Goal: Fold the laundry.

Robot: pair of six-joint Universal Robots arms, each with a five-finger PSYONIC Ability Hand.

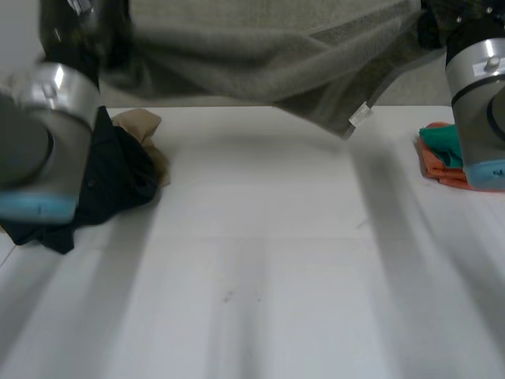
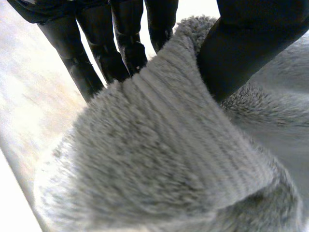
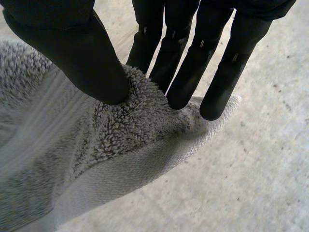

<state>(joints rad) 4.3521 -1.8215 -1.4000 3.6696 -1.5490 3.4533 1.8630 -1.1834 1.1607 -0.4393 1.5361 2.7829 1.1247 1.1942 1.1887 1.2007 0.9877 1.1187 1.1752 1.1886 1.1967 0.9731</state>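
The left hand point(image 2: 241, 53) and right hand point(image 3: 77, 58) each pinch the grey towel point(image 1: 260, 55) between thumb and fingers, stretching it across the upper frame, probably to lay it flat.

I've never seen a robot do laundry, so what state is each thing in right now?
grey towel: held up, spread between both hands
left hand: shut, pinching the towel
right hand: shut, pinching the towel near a corner
black garment: crumpled on the table
tan cloth: crumpled beside the black garment
teal cloth: lying on the orange cloth
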